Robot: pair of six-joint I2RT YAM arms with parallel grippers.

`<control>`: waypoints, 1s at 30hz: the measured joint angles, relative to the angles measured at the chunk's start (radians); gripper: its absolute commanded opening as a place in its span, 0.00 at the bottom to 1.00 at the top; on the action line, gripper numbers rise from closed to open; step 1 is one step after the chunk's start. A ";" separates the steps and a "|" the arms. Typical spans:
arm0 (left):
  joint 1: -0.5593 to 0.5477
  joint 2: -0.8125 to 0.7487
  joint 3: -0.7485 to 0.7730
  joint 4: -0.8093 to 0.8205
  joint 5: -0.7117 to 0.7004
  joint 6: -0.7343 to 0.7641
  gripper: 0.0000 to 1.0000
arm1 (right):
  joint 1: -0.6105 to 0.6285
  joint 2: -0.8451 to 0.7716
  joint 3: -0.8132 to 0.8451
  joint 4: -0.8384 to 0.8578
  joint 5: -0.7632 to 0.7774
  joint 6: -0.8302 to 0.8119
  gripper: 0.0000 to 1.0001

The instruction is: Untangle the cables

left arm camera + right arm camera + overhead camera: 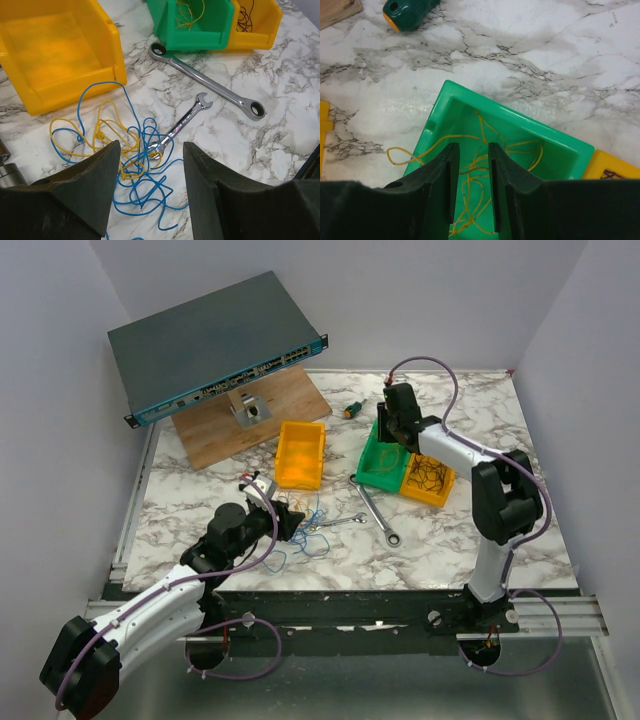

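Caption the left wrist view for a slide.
Left gripper, jaws open, above blue and yellow cables tangled at a small wrench, yellow bin beside.

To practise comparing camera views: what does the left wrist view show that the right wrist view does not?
Only left wrist: the tangled blue and yellow cables, a ratchet wrench and a small spanner. Only right wrist: a green screwdriver handle and a wooden board corner. Both: the green bin holding yellow wire, on the marble table.
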 measured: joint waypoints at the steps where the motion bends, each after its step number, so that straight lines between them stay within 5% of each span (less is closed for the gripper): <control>1: 0.000 0.000 0.000 0.000 0.000 0.000 0.55 | 0.000 -0.013 -0.012 -0.001 -0.002 0.000 0.39; 7: 0.000 0.003 0.000 0.000 0.000 0.000 0.55 | 0.000 -0.112 -0.055 0.003 -0.025 0.003 0.46; 21: 0.000 0.007 0.000 0.000 0.000 0.000 0.55 | 0.000 -0.078 -0.038 0.027 -0.072 -0.018 0.41; 30: 0.000 0.006 0.000 0.000 -0.001 0.000 0.55 | 0.000 0.015 -0.009 0.022 -0.069 -0.037 0.03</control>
